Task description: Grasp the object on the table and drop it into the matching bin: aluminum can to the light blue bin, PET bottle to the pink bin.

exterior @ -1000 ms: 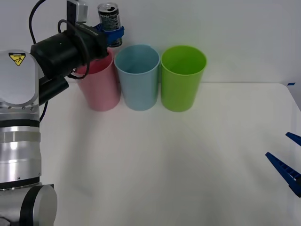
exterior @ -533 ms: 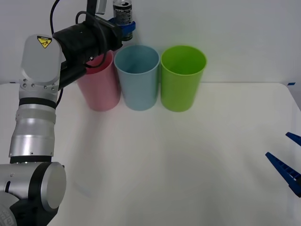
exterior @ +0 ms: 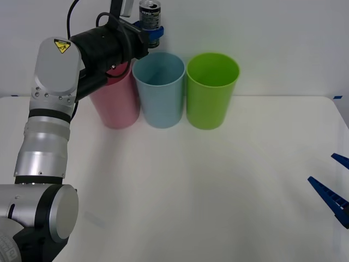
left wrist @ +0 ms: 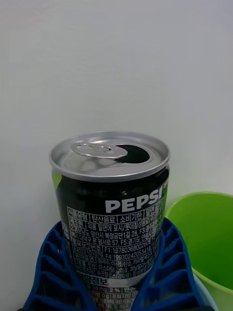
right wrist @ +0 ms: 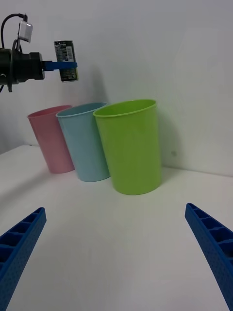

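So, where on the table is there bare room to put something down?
The white table is bare in front of the three bins, across to the right gripper at its right edge. It is crowded at the back, where the pink bin, light blue bin and green bin stand close together.

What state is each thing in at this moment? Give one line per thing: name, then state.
Can: upright, opened, held in the air above the bins.
Left gripper: shut on the can.
Right gripper: open, well above the table.
Blue bin: upright, nothing seen inside.
Pink bin: upright, partly behind the left arm.
Green bin: upright, nothing seen inside.
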Controlling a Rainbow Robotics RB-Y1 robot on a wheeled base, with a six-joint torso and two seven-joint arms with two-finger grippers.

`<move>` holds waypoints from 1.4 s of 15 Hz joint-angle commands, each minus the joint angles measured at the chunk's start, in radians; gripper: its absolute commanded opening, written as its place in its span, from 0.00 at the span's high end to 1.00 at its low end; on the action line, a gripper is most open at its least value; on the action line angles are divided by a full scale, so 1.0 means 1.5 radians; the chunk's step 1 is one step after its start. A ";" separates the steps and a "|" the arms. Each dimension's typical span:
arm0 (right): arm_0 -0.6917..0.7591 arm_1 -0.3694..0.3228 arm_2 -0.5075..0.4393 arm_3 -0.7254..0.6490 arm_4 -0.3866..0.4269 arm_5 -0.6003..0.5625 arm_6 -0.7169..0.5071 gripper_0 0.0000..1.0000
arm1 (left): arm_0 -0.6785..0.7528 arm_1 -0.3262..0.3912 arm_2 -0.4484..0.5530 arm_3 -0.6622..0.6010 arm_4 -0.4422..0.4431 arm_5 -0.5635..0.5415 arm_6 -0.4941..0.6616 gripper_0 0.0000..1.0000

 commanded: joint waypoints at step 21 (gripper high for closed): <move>0.000 0.000 0.000 0.000 0.000 0.000 0.000 0.00 | 0.101 0.038 0.009 -0.050 0.215 -0.035 -0.073 0.00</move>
